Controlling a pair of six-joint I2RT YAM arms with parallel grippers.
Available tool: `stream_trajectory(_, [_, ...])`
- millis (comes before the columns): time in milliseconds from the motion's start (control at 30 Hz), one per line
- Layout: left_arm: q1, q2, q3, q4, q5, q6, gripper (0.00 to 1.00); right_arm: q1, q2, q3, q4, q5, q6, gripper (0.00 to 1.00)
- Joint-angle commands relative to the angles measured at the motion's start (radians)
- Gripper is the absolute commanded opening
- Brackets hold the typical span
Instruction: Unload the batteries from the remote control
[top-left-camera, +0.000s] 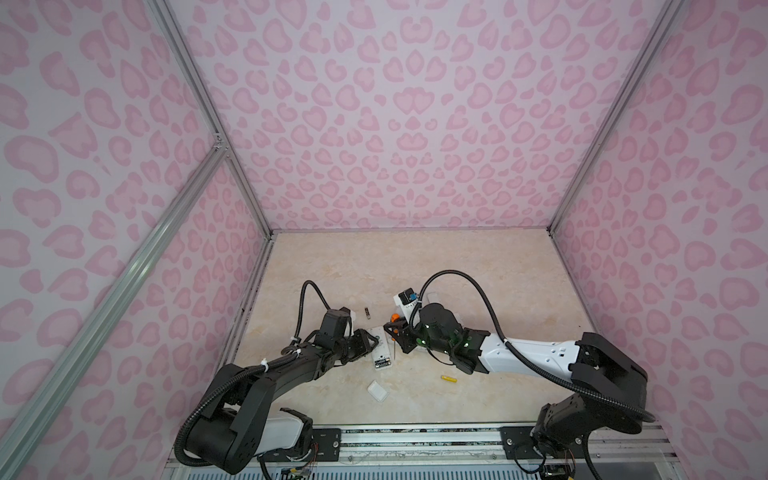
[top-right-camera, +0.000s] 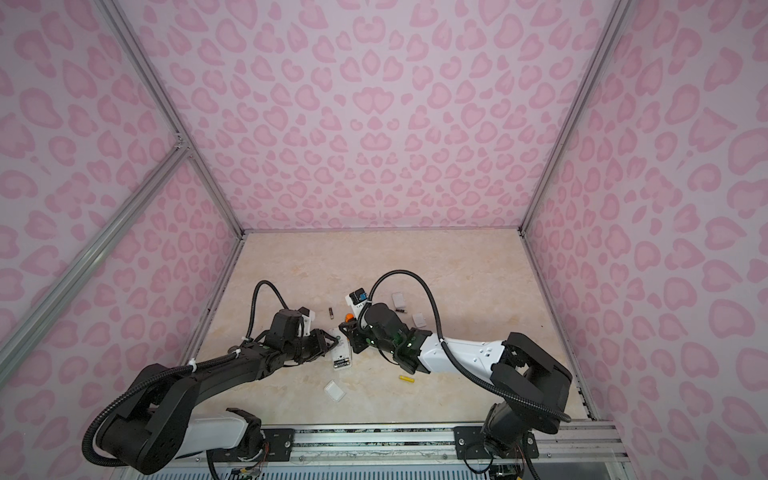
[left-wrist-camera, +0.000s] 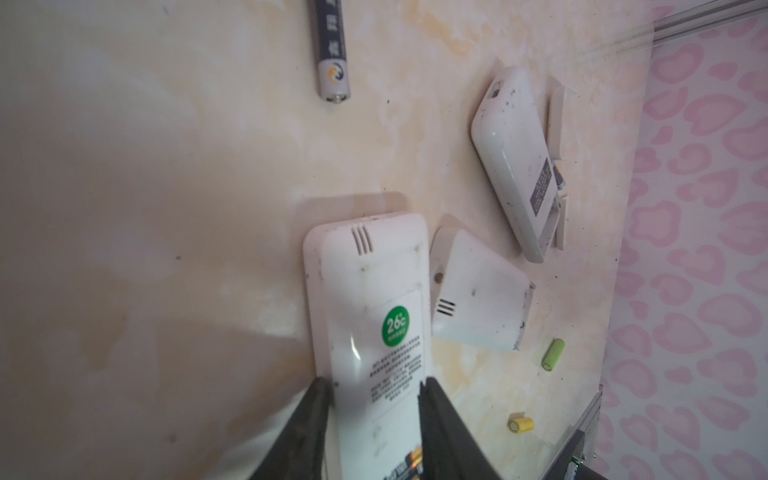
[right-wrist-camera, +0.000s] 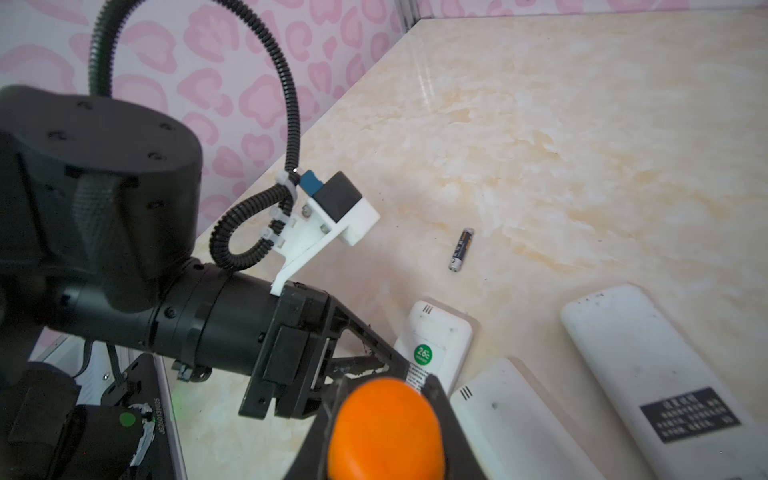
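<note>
Your left gripper (left-wrist-camera: 376, 382) clamps the green-stickered remote (left-wrist-camera: 365, 291); your right gripper (right-wrist-camera: 388, 386) grips the screwdriver (right-wrist-camera: 384, 436) just beside it.

- white remote (left-wrist-camera: 365, 299) — lies back-up, round green sticker on it, battery bay uncovered.
- black-and-gold batteries (left-wrist-camera: 409, 461) — seated in that bay.
- black battery (top-left-camera: 367, 312) — loose, lying flat, apart from the remote's far end.
- yellow battery (top-left-camera: 449, 378) and green battery (left-wrist-camera: 552, 354) — loose, flat, near each other.
</note>
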Motion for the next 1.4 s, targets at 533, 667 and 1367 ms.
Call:
stream_trajectory(533, [0.031,-0.081,-0.089,0.043,0.079,-0.048,0.38,0.041,0.066,-0.033,0.166,0.148,-0.005,0.0])
stream_trajectory(667, [0.031,-0.128,-0.114,0.035,0.078,-0.066,0.37,0.023,0.078,-0.051,0.201,0.127,0.015,0.0])
stream_trajectory(1367, [-0.037,-0.155,-0.165,0.044,0.014,-0.193,0.31,0.048,0.12,-0.011,0.099,0.237,0.12,0.0])
